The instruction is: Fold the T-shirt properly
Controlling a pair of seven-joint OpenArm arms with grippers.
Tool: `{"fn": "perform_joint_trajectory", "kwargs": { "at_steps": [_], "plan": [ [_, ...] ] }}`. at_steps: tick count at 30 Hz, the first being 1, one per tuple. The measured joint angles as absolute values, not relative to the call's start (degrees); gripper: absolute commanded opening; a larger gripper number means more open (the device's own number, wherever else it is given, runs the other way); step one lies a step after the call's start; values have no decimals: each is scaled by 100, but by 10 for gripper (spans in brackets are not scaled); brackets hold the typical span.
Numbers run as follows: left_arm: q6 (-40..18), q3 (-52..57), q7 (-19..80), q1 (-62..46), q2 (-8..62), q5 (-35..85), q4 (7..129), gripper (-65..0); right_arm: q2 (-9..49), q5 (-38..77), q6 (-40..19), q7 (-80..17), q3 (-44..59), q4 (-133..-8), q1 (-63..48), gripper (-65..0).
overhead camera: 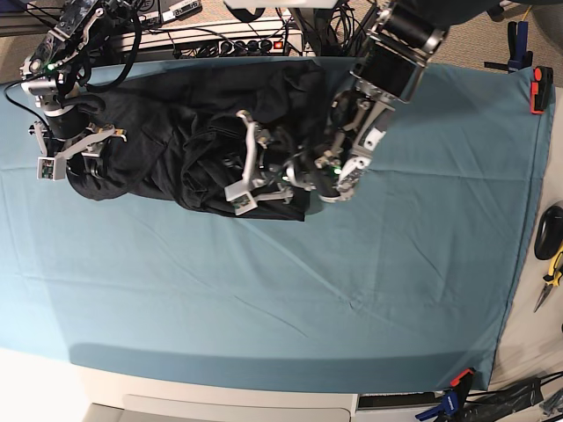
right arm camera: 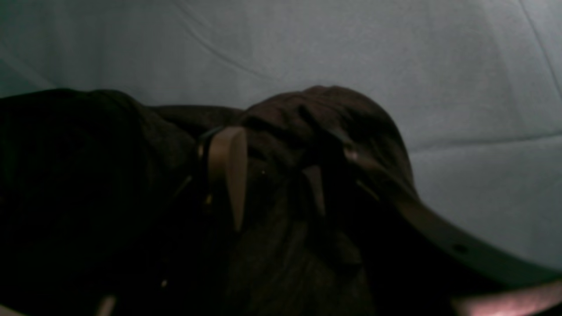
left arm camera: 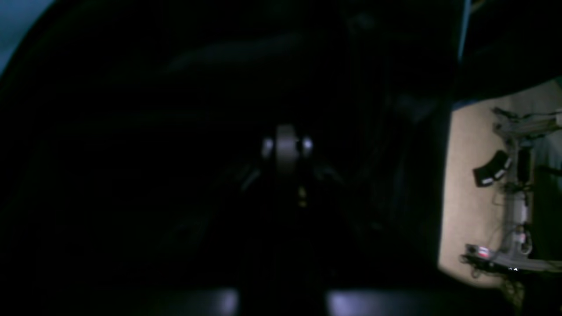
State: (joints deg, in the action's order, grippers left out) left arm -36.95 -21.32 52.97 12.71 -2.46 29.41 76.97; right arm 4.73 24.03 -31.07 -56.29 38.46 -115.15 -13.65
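- Dark fabric fills nearly all of my left wrist view, so the T-shirt (left arm camera: 219,131) is right up against that lens and I get almost nothing useful from it.
- From the base view, the T-shirt (overhead camera: 193,141) is a crumpled heap on the teal cloth sheet (overhead camera: 308,290), toward the far edge of the worktop (overhead camera: 220,406) and on the view's left half. Its long axis runs roughly side to side along that far edge.
- Left tool (overhead camera: 255,167) sits at the shirt's near edge, close to the middle of the heap, fingers shut over the cloth; I can't see it pinching anything.
- Right tool (overhead camera: 75,145) is at the shirt's far-left end. In its wrist view the right tool (right arm camera: 272,171) has dark fabric beyond its part-open fingers, so I'd say it isn't pinching the shirt.
- So only part of the garment lies between the two tools, with most of it bunched there rather than flat.
- My read: still the spreading-out stage. Pulling the two ends apart along that long axis should flatten it.
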Motion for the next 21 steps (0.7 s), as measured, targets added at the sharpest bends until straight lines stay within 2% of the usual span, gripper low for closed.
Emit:
{"fn": "perform_joint_trajectory", "kwargs": {
  "at_steps": [7, 17, 21],
  "plan": [
    [-3457, -2132, 4895, 1271, -342, 2233, 7677, -650, 473, 2405, -3107, -5627, 3846, -11515, -1365, -374],
    [-3522, -2119, 4112, 1319, -351, 2215, 6816, -650, 473, 2403, -3107, -5629, 3846, -11515, -1365, -374],
    [-3516, -2093, 4167, 1330, -458, 2324, 6759, -650, 473, 2541, -3107, -5627, 3846, -11515, -1365, -374]
  ]
}}
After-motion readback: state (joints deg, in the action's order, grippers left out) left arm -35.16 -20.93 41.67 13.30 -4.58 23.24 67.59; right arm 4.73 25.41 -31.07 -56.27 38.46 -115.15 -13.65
